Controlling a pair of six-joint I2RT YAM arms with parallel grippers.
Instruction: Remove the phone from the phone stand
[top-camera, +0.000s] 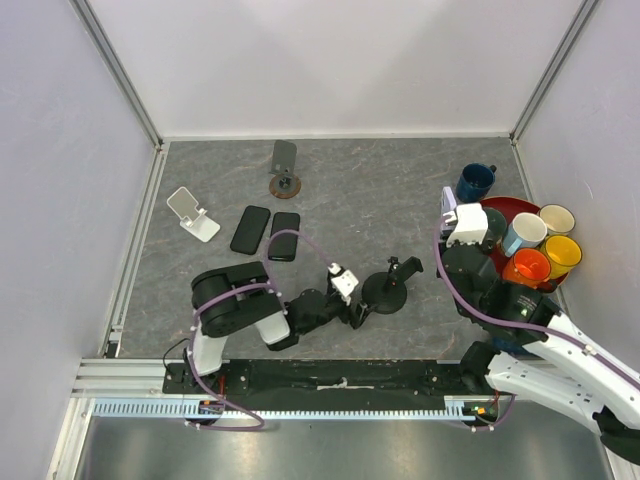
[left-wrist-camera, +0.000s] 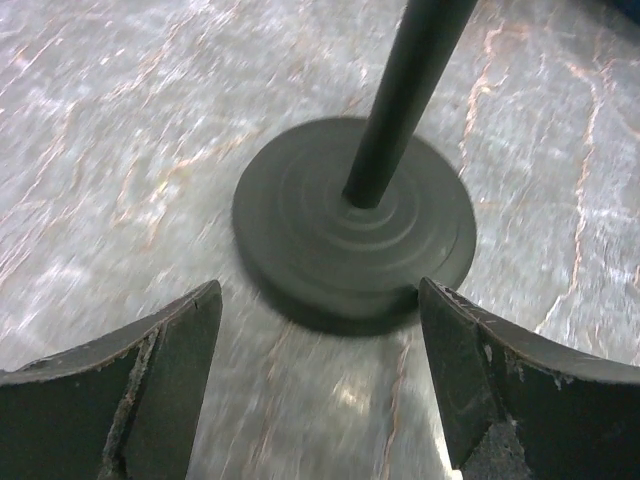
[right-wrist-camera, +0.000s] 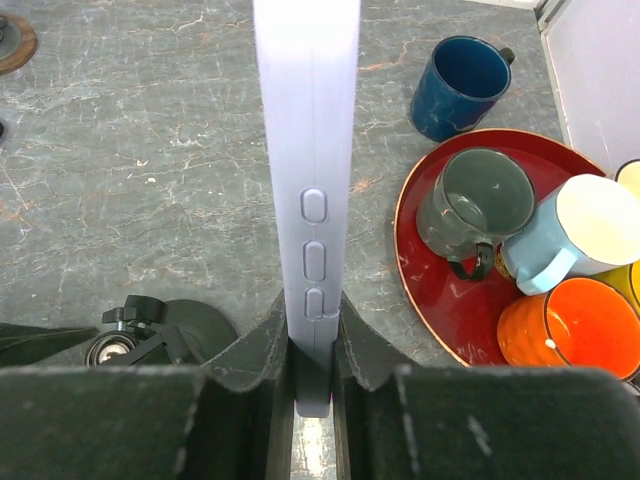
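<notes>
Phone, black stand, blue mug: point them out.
phone (right-wrist-camera: 305, 120), right wrist view, side edge above the buttons.
black stand (left-wrist-camera: 290, 220), left wrist view, round base.
blue mug (right-wrist-camera: 440, 110), right wrist view, outer wall.

Left tool (top-camera: 360, 310) beside black stand (top-camera: 385, 293) — right tool (top-camera: 453, 216) grips phone (top-camera: 448, 203).
</notes>
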